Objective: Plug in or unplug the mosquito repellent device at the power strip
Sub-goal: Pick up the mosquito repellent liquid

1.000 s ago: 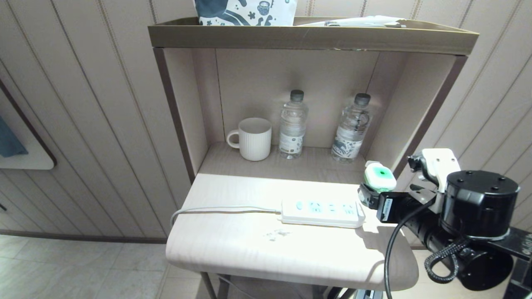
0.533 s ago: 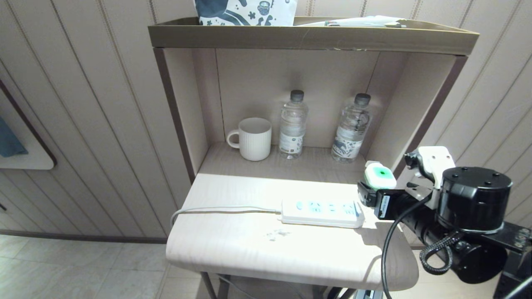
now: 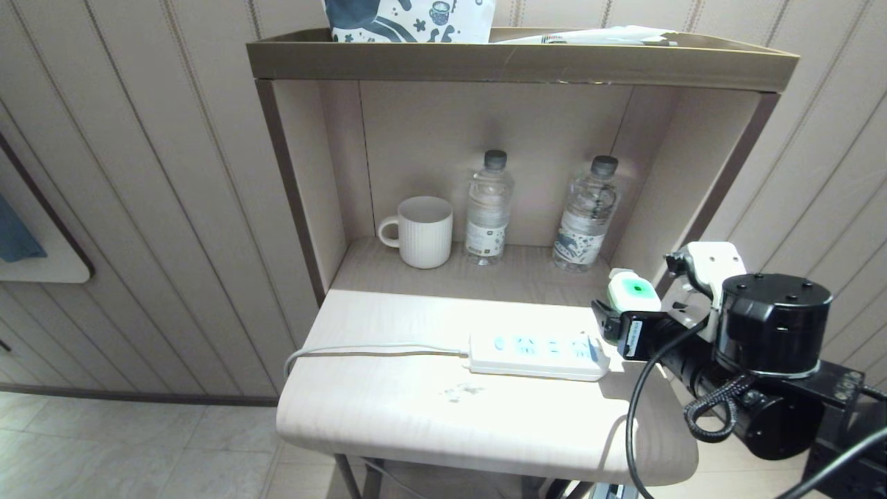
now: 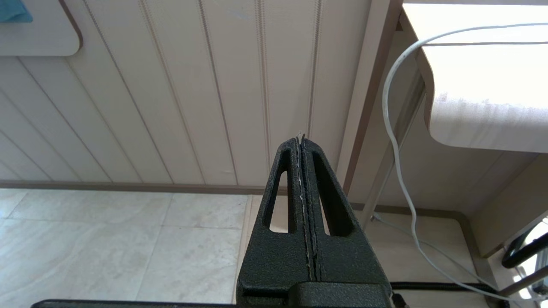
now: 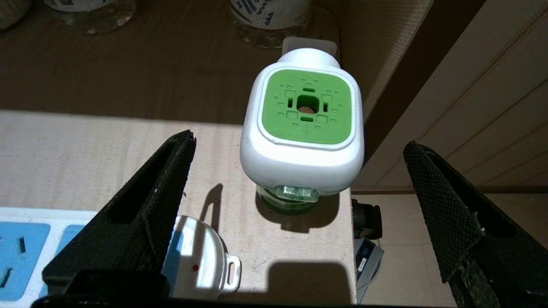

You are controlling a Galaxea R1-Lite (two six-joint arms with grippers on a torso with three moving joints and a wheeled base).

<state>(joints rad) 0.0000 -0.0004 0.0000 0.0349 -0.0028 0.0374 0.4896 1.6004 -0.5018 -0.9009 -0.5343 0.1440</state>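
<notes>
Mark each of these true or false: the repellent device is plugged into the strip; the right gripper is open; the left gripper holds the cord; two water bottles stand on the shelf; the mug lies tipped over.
1. The mosquito repellent device is plugged into the power strip. False: it stands upright on the table, beside the strip's end.
2. The right gripper is open. True.
3. The left gripper holds the cord. False: it is shut on nothing.
4. Two water bottles stand on the shelf. True.
5. The mug lies tipped over. False: upright.
</notes>
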